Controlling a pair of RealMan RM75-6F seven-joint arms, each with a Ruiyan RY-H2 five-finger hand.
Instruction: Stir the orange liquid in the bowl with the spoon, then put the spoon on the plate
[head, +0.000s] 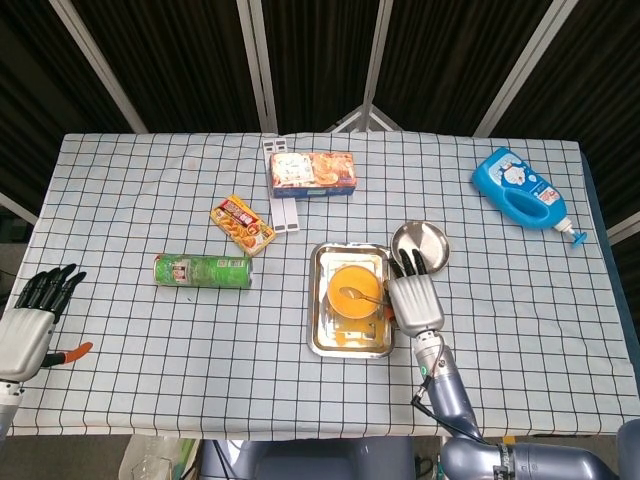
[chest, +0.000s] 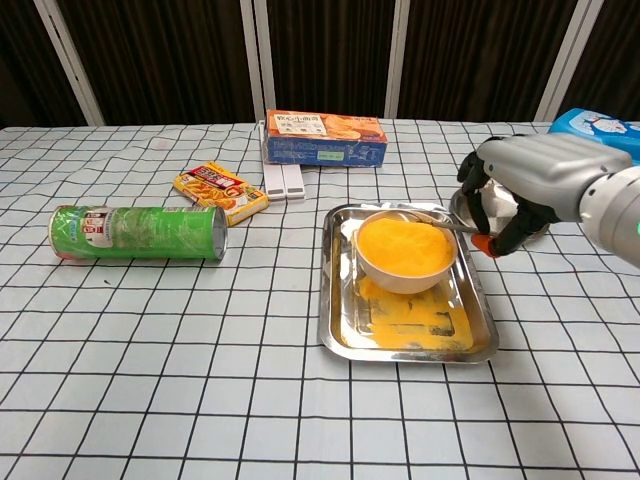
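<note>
A white bowl of orange liquid (head: 354, 289) (chest: 403, 249) stands in a steel tray (head: 327, 335) (chest: 340, 325) smeared with orange. My right hand (head: 414, 300) (chest: 525, 182) hovers at the bowl's right side and holds a metal spoon (head: 359, 296) (chest: 434, 223). The spoon's head lies over the liquid in the head view. A round steel plate (head: 428, 240) lies just right of the tray, partly hidden by the hand. My left hand (head: 30, 318) hovers far off at the table's left edge, fingers apart, holding nothing.
A green chips can (head: 202, 271) (chest: 138, 232) lies on its side to the left. A small snack pack (head: 242, 223), a white strip (head: 281, 190) and a cookie box (head: 314, 172) sit behind the tray. A blue bottle (head: 520, 188) lies at back right.
</note>
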